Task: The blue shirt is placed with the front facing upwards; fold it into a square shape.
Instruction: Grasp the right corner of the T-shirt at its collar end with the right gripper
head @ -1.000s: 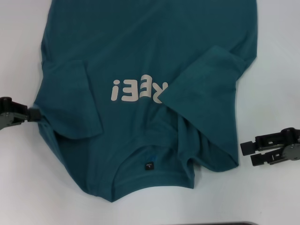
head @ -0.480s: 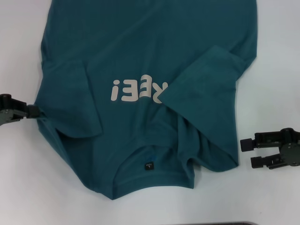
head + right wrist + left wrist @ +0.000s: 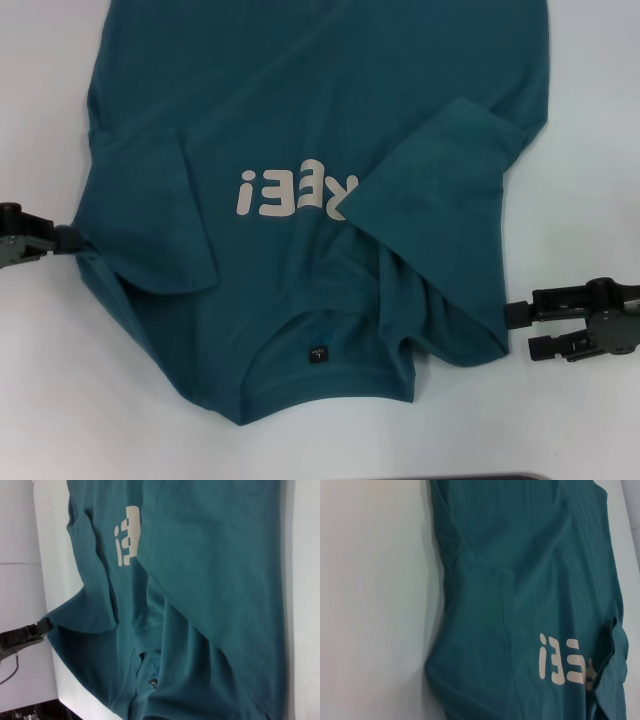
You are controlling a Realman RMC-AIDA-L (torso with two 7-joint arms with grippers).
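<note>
The blue shirt [image 3: 300, 100] lies spread on the white table, collar and black neck label [image 3: 317, 354] nearest me, cream letters [image 3: 295, 192] showing. Both sleeves are folded inward over the chest. My left gripper [image 3: 72, 240] sits at the shirt's left edge beside the folded sleeve, shut on the fabric. In the right wrist view the cloth [image 3: 215, 580] draws to a point at that gripper [image 3: 42, 626]. My right gripper [image 3: 527, 330] stands open just off the shirt's right edge by the shoulder, one finger above the other, nothing between them. The left wrist view shows only the shirt [image 3: 520, 580] and table.
White table [image 3: 600, 150] surrounds the shirt on both sides and in front of the collar. A dark strip [image 3: 480, 477] runs along the near table edge. The shirt's lower part runs out of the head view at the far side.
My right gripper has slid left, up to the shirt's right edge. The left gripper is still shut on the left edge, which still puckers slightly toward it.
</note>
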